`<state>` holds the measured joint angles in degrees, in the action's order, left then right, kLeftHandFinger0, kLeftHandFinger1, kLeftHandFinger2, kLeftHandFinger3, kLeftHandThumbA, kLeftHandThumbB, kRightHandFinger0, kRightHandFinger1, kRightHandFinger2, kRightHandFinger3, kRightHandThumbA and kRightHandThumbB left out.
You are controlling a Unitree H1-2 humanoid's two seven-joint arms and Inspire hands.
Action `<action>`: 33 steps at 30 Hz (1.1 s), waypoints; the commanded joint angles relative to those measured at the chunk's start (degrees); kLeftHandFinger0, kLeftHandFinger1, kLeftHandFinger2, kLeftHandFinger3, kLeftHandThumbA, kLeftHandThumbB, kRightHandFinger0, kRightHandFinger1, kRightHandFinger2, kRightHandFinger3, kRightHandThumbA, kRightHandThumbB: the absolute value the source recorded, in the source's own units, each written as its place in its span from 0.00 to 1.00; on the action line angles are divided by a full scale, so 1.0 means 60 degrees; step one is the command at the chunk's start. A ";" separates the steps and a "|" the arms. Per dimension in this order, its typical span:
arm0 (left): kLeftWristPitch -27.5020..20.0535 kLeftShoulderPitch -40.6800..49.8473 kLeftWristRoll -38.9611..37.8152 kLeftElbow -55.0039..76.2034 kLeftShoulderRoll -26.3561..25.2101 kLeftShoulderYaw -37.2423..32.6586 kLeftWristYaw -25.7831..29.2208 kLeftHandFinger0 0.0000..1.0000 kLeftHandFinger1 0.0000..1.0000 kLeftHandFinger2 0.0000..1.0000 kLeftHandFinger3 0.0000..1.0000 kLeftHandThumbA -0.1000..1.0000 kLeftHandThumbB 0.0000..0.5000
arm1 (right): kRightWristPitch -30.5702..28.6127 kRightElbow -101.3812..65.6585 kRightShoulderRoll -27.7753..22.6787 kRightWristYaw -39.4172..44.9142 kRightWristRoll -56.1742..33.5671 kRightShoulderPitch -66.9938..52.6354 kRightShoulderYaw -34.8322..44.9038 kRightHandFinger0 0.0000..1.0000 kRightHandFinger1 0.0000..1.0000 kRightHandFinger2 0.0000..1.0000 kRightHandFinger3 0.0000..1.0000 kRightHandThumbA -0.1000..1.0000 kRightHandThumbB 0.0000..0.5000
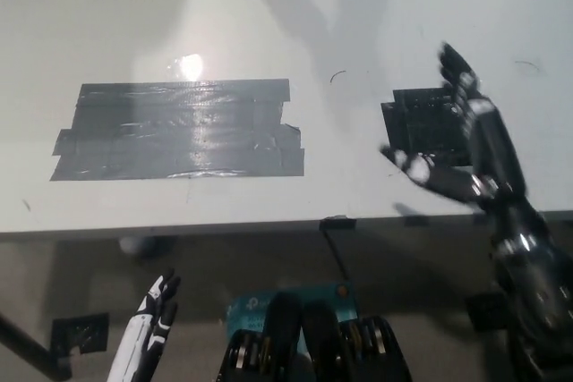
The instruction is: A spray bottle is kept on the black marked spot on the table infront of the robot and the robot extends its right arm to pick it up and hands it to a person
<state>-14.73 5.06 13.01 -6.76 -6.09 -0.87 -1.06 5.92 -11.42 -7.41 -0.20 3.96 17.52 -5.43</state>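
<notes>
Desk (224, 6) is white and fills the upper part of my view, its near edge running across below the middle. My left hand (148, 333) hangs below that near edge toward the left, off the desk, white with dark fingertips, fingers straight and slightly apart, holding nothing. On the desk's left half lies a wide patch of grey tape (179, 129), several overlapping strips, shiny under a bright spot of light near its far edge. To its right, closer to the right edge of the desk, sits the smaller black mark (421, 123), a rough square of dark tape with nothing standing on it. My right hand (457, 149) hovers over the near right part of that mark, by the desk's near edge, blurred in the picture; its fingers are spread, some pointing toward the far edge and one sticking out to the left, and it grips nothing. The black arm runs down from it past the near edge toward the lower right. Spray bottle: nowhere in my view, neither on the mark nor in either hand.
</notes>
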 commanded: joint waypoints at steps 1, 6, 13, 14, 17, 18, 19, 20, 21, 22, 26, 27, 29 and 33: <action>-0.0322 0.0523 -0.0816 0.0646 0.0098 -0.0166 -0.0286 1.00 1.00 1.00 1.00 1.00 0.73 | -0.0451 -0.4921 -0.1182 0.1059 -0.0710 -0.3325 -0.0198 1.00 1.00 1.00 1.00 0.90 1.00; -0.0598 0.0615 -0.0843 0.0567 0.0088 -0.0123 -0.0196 1.00 1.00 1.00 1.00 1.00 0.72 | -0.1448 -0.3615 -0.1076 0.0948 -0.0598 -0.4507 -0.0371 1.00 1.00 1.00 1.00 0.92 1.00; -0.0593 0.0567 -0.1105 0.0505 0.0089 -0.0105 -0.0171 1.00 1.00 1.00 1.00 1.00 0.74 | -0.2357 -0.1248 -0.0633 0.0667 -0.0261 -0.5006 -0.0553 1.00 1.00 1.00 1.00 0.98 0.90; -0.0580 0.0526 -0.1093 0.0453 0.0087 -0.0116 -0.0158 1.00 1.00 1.00 1.00 1.00 0.74 | -0.2496 -0.0648 -0.0506 0.0628 -0.0254 -0.4952 -0.0570 1.00 1.00 1.00 1.00 1.00 0.88; -0.0768 0.0515 -0.1156 0.0259 0.0055 -0.0126 -0.0134 1.00 1.00 1.00 1.00 1.00 0.70 | -0.2742 0.0285 -0.0375 0.0643 -0.0154 -0.4814 -0.0604 1.00 1.00 1.00 1.00 1.00 0.91; -0.0789 0.0519 -0.1160 0.0242 0.0043 -0.0127 -0.0131 1.00 1.00 1.00 1.00 1.00 0.70 | -0.2812 0.0404 -0.0357 0.0646 -0.0130 -0.4795 -0.0605 1.00 1.00 1.00 1.00 1.00 0.92; -0.0783 0.0525 -0.1187 0.0244 0.0036 -0.0127 -0.0141 1.00 1.00 1.00 1.00 1.00 0.70 | -0.2888 0.0576 -0.0347 0.0659 -0.0109 -0.4766 -0.0609 1.00 1.00 1.00 1.00 1.00 0.94; -0.0769 0.0528 -0.1227 0.0259 0.0020 -0.0125 -0.0156 1.00 1.00 1.00 1.00 1.00 0.70 | -0.2981 0.0762 -0.0325 0.0676 -0.0084 -0.4731 -0.0611 1.00 1.00 1.00 1.00 1.00 0.94; -0.0762 0.0513 -0.1220 0.0266 0.0005 -0.0138 -0.0164 1.00 1.00 1.00 1.00 1.00 0.70 | -0.2966 0.0896 -0.0328 0.0710 -0.0100 -0.4696 -0.0603 1.00 1.00 1.00 1.00 1.00 0.96; -0.0744 0.0492 -0.1196 0.0232 0.0001 -0.0143 -0.0147 1.00 1.00 1.00 1.00 1.00 0.72 | -0.2917 0.1014 -0.0328 0.0742 -0.0137 -0.4661 -0.0586 1.00 1.00 1.00 1.00 1.00 0.98; -0.0641 0.0386 -0.1156 0.0184 0.0010 -0.0137 -0.0083 1.00 1.00 1.00 1.00 1.00 0.73 | -0.2955 0.1143 -0.0353 0.0837 -0.0242 -0.4556 -0.0564 1.00 1.00 1.00 1.00 1.00 0.96; -0.0630 0.0374 -0.1143 0.0177 0.0011 -0.0135 -0.0070 1.00 1.00 1.00 1.00 1.00 0.73 | -0.2966 0.1168 -0.0359 0.0849 -0.0244 -0.4537 -0.0565 1.00 1.00 1.00 1.00 1.00 0.96; -0.0652 0.0339 -0.1153 0.0137 0.0008 -0.0127 -0.0058 1.00 1.00 1.00 1.00 1.00 0.71 | -0.2976 0.1227 -0.0366 0.0879 -0.0244 -0.4475 -0.0570 1.00 1.00 1.00 1.00 1.00 0.96; -0.0681 0.0256 -0.1185 0.0083 -0.0027 -0.0125 -0.0087 1.00 1.00 1.00 1.00 1.00 0.71 | -0.2961 0.1349 -0.0338 0.0961 -0.0347 -0.4343 -0.0540 1.00 1.00 1.00 1.00 1.00 0.96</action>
<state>-16.74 7.40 6.81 -6.63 -5.79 -1.58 -1.15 -8.54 -3.63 -9.83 4.38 2.94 -9.83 -8.81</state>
